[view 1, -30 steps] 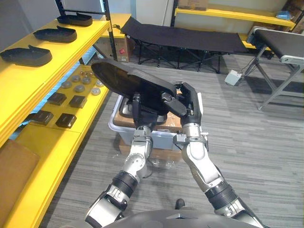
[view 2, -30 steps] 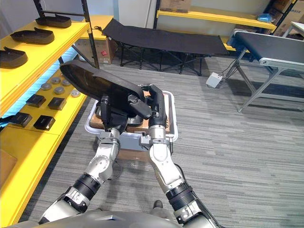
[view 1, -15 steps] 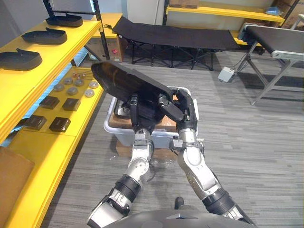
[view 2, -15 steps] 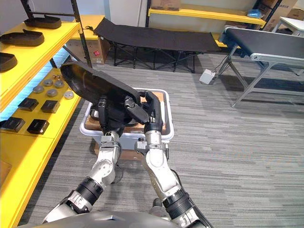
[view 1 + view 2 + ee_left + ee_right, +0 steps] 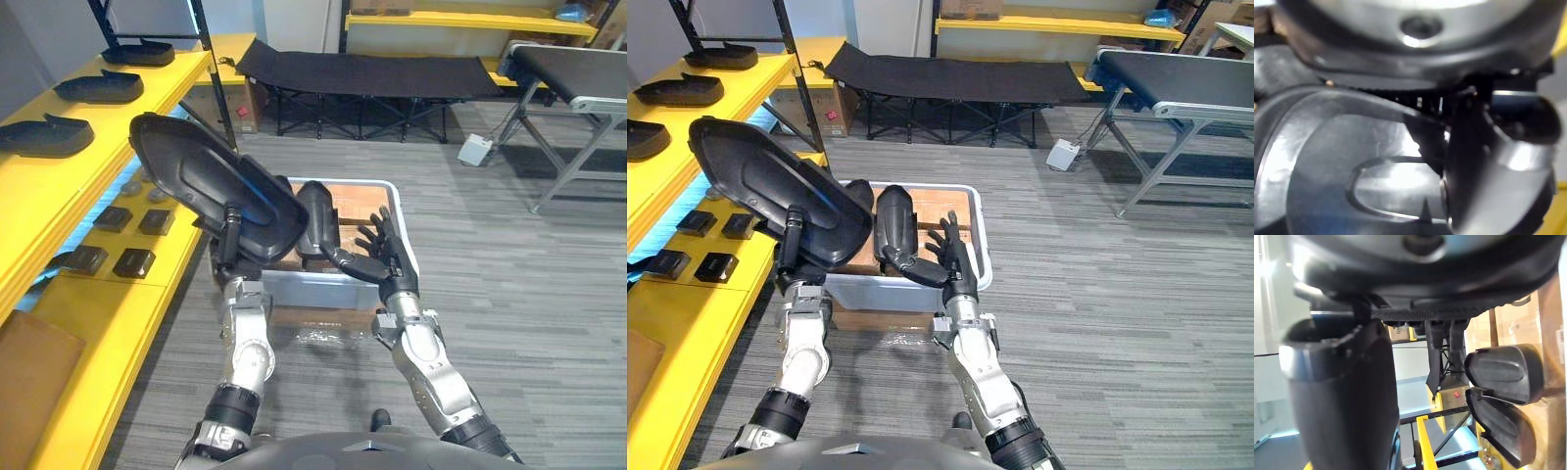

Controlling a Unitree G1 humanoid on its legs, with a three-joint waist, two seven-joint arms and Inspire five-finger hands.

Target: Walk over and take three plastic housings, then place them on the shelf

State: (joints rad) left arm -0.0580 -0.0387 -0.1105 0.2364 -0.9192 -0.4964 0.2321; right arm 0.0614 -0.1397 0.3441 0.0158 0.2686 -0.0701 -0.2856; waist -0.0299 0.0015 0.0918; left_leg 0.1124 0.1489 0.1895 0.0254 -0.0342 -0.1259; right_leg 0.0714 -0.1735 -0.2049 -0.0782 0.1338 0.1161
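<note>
- Fingers of your left hand (image 5: 231, 235) are clamped on the lower edge of the large black housing (image 5: 201, 181), which is raised over the left end of the bin (image 5: 323, 289).
- Right hand (image 5: 384, 257): fingers straight and splayed, gripping nothing, over the bin's right side.
- The housing's long axis slants up and left from the bin toward the yellow shelf (image 5: 137, 108). Your left hand is the nearer one.
- No print legible.

A workshop or warehouse: yellow shelving (image 5: 59, 171) holding parts, a conveyor (image 5: 1176, 83) (metal-legged), grey carpet floor (image 5: 529, 294).

Broad black housing (image 5: 201, 186) tilts upright; smaller housing (image 5: 315, 217) just beside.
</note>
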